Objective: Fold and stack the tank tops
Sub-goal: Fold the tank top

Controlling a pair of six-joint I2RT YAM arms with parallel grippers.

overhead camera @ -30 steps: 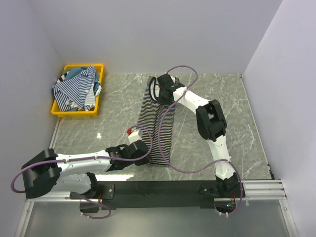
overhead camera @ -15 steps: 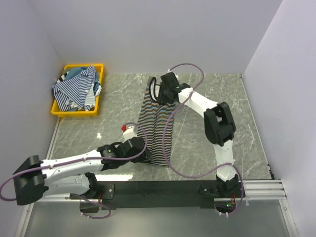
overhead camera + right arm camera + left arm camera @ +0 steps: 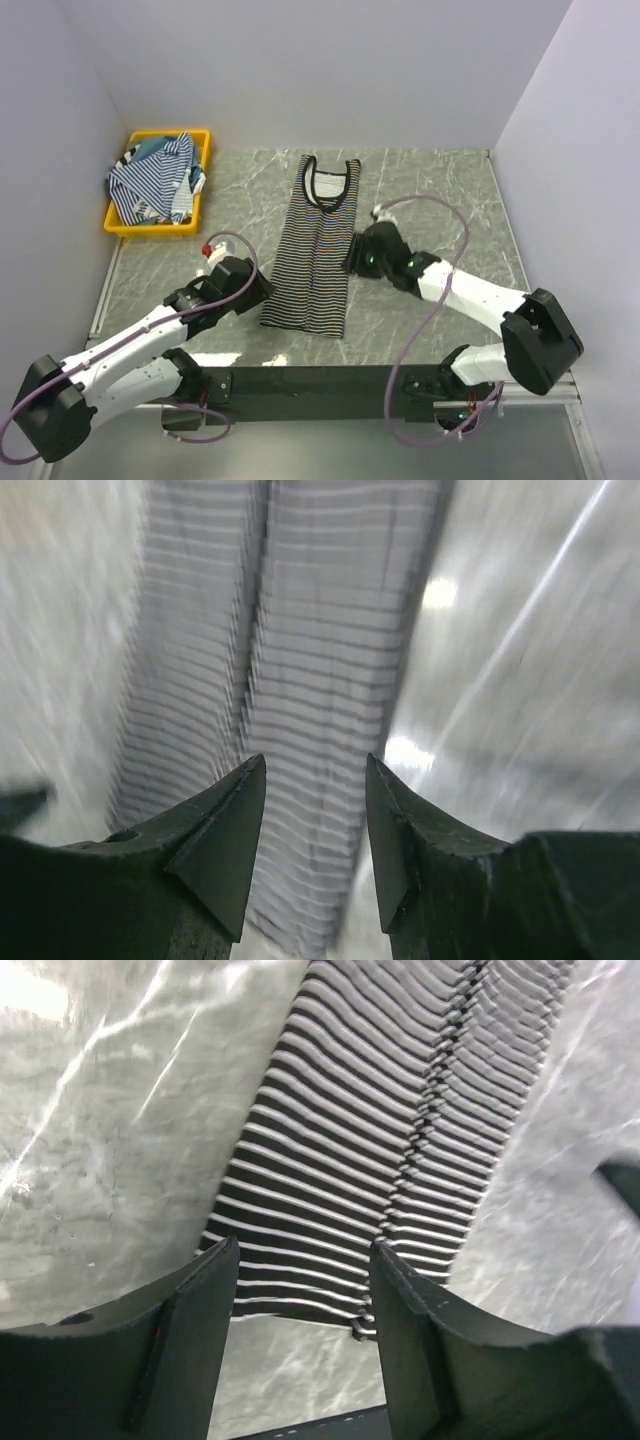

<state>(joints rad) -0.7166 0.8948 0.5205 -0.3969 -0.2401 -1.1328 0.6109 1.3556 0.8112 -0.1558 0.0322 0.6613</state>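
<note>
A black tank top with thin white stripes (image 3: 318, 250) lies flat on the marble table, spread out with the scooped neck at the far end. My left gripper (image 3: 262, 290) hovers open just left of the hem, holding nothing. In the left wrist view the open left gripper (image 3: 305, 1290) looks down on the striped top (image 3: 380, 1110) and its hem. My right gripper (image 3: 352, 252) is open beside the top's right edge. Through the right wrist camera the top (image 3: 300, 630) appears blurred, with the right gripper (image 3: 312, 780) empty. More tank tops (image 3: 150, 180), blue-and-white striped and teal, are piled in the bin.
A yellow plastic bin (image 3: 150, 231) stands at the back left against the wall. Grey walls close in the table on the left, back and right. Purple cables loop off both arms, and a black rail runs along the near edge.
Both grippers opened and let go of the striped top. The right arm swung from the neck end back to the top's right side. The left arm drew back to the left.
</note>
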